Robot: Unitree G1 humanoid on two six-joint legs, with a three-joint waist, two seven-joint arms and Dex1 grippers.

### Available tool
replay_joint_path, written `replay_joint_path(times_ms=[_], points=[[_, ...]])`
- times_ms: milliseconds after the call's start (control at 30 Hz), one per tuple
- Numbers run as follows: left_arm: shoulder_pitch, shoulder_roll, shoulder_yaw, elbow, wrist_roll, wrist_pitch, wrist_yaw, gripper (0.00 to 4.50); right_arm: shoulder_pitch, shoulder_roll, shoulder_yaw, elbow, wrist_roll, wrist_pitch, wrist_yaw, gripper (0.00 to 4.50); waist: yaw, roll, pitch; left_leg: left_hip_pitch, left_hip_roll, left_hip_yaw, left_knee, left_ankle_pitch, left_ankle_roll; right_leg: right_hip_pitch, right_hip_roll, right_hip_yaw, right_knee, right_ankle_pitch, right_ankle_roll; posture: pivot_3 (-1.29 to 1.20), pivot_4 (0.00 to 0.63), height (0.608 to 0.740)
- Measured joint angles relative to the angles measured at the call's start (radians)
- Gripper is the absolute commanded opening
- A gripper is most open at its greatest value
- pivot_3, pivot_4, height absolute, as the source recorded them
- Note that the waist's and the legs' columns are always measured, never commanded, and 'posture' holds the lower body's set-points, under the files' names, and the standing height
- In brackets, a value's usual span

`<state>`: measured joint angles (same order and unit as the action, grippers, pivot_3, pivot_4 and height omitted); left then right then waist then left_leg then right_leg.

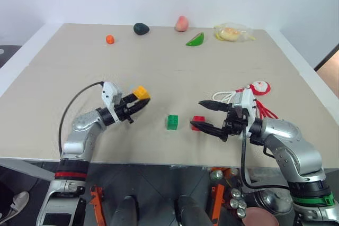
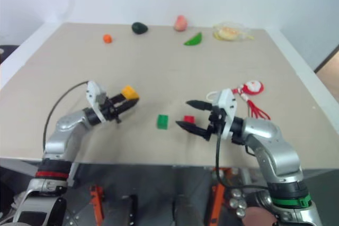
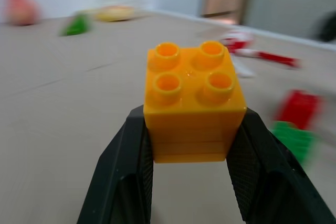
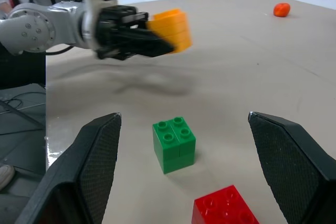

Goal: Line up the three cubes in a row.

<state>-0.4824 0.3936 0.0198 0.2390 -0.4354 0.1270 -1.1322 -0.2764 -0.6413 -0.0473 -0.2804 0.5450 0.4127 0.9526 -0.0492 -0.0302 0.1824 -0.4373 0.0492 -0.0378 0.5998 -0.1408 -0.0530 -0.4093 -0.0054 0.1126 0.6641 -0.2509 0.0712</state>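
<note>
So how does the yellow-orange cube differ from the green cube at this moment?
The yellow-orange cube is off the table, clamped between the left gripper's fingers; the green cube stands free on the table. The green cube is near the red cube; the yellow-orange is farther. Both are studded.

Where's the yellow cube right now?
The yellow cube is clamped in the left gripper, raised above the table, left of the green cube.
</note>
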Motion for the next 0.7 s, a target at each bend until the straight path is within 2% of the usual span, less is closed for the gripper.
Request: replay_joint_path(times_ms=[100, 200, 400, 600, 633, 700], points=[[-0.004, 0.052, -0.03, 0.071, -0.003, -0.033, -0.173, 1.33, 0.013, -0.006, -0.004, -0.013, 0.001, 0.002, -0.007, 3.98, 0.001, 0.0, 0.0, 0.0, 0.0, 0.0, 0.001, 0.0, 0.0, 0.0, 0.0, 0.0, 0.0, 0.0, -0.001, 0.0, 0.15, 0.74], [-0.058, 0.072, -0.042, 0.228, 0.021, -0.087, -0.276, 1.33, 0.035, -0.015, -0.023, -0.03, 0.006, 0.008, -0.019, 3.98, 0.003, 0.0, 0.0, -0.001, 0.0, 0.0, 0.003, 0.0, 0.0, 0.0, -0.001, 0.0, 0.0, 0.0, -0.001, 0.0, 0.15, 0.74], [-0.233, 0.084, -0.041, 0.464, 0.054, -0.175, -0.386, 1.33, 0.07, -0.029, -0.051, -0.073, 0.022, 0.023, -0.034, 3.98, 0.003, 0.0, 0.0, -0.002, 0.0, 0.0, 0.003, 0.0, 0.0, 0.0, -0.001, 0.0, 0.0, 0.0, 0.0, 0.0, 0.15, 0.74], [-0.259, 0.081, -0.045, 0.555, 0.082, -0.219, -0.43, 1.33, 0.088, -0.038, -0.071, -0.081, 0.03, 0.03, -0.041, 3.98, 0.0, 0.0, 0.0, -0.002, 0.0, 0.0, 0.001, -0.001, 0.001, 0.0, 0.0, 0.0, 0.0, -0.001, 0.0, 0.0, 0.15, 0.74], [-0.267, 0.08, -0.063, 0.623, 0.102, -0.264, -0.467, 1.33, 0.096, -0.046, -0.083, -0.099, 0.039, 0.038, -0.045, 3.98, 0.001, 0.0, 0.0, -0.002, 0.0, -0.001, 0.001, -0.002, 0.003, 0.0, 0.0, -0.002, 0.001, -0.001, 0.001, 0.0, 0.15, 0.74], [-0.273, 0.081, -0.085, 0.643, 0.11, -0.291, -0.472, 1.33, 0.103, -0.046, -0.084, -0.109, 0.04, 0.043, -0.048, 3.98, 0.001, 0.0, 0.0, -0.002, 0.0, -0.002, 0.001, -0.002, 0.003, 0.0, 0.0, -0.002, 0.001, -0.001, 0.001, 0.0, 0.15, 0.74]])
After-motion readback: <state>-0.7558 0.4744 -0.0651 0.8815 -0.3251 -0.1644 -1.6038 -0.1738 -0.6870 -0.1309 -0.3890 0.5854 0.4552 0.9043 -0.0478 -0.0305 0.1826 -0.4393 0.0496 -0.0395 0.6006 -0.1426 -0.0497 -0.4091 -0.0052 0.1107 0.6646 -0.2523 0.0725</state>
